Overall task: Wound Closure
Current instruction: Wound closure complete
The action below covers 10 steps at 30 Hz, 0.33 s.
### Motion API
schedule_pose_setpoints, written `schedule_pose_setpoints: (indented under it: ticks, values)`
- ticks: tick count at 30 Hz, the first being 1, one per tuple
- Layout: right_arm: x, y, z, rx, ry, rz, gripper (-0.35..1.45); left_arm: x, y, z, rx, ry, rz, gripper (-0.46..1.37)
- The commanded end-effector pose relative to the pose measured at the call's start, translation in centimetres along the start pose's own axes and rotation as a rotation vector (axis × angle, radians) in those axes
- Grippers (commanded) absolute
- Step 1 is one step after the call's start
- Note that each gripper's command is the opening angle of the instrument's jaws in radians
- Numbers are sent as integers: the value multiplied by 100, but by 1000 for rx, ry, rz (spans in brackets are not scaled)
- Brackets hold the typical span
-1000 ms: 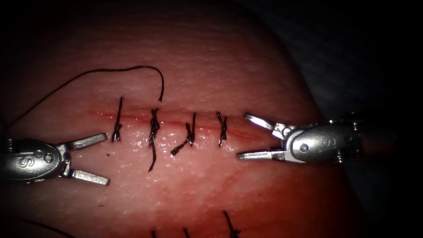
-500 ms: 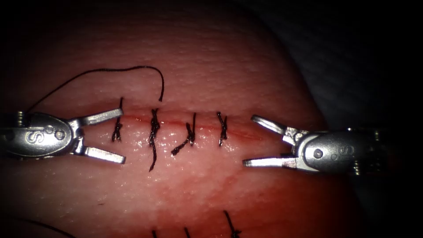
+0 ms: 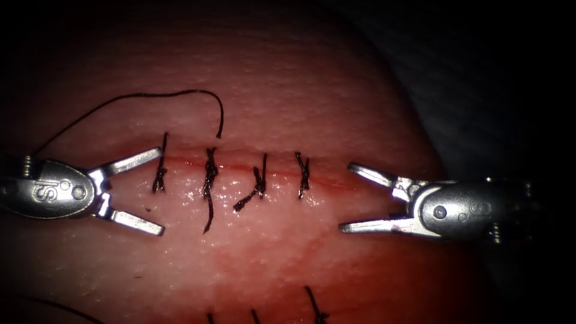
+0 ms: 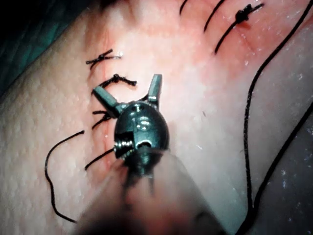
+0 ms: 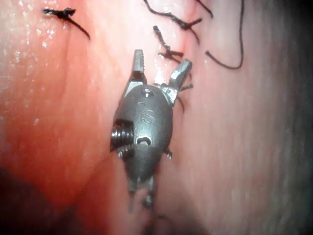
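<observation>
I count two needle drivers, four tied stitches across one cut, one loose thread, one tissue.

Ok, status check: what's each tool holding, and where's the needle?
Left tool open, holding nothing. Right tool open, holding nothing. Four stitches across the cut; loose thread lying on the tissue above it. Can't say where the needle is.

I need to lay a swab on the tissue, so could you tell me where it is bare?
Bare pink tissue lies above the red cut line. Crowded: four dark knotted stitches between the open silver left tool and right tool, both holding nothing.
</observation>
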State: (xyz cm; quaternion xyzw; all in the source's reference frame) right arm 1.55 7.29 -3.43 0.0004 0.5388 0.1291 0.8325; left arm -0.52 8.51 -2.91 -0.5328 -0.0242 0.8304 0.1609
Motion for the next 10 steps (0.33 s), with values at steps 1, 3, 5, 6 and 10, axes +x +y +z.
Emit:
schedule_pose_setpoints:
  ticks: [1, 3, 5, 6, 10]
  values:
    - [0, 0, 0, 3, 1, 0, 127, 1, 0, -1, 3, 1, 0, 75]
    - [0, 0, 0, 3, 1, 0, 127, 1, 0, -1, 3, 1, 6, 73]
    - [0, 0, 0, 3, 1, 0, 127, 1, 0, -1, 3, 1, 6, 72]
    - [0, 0, 0, 3, 1, 0, 128, 0, 0, -1, 3, 1, 6, 72]
    - [0, 0, 0, 5, -1, 0, 128, 0, 1, -3, 2, 1, 7, 71]
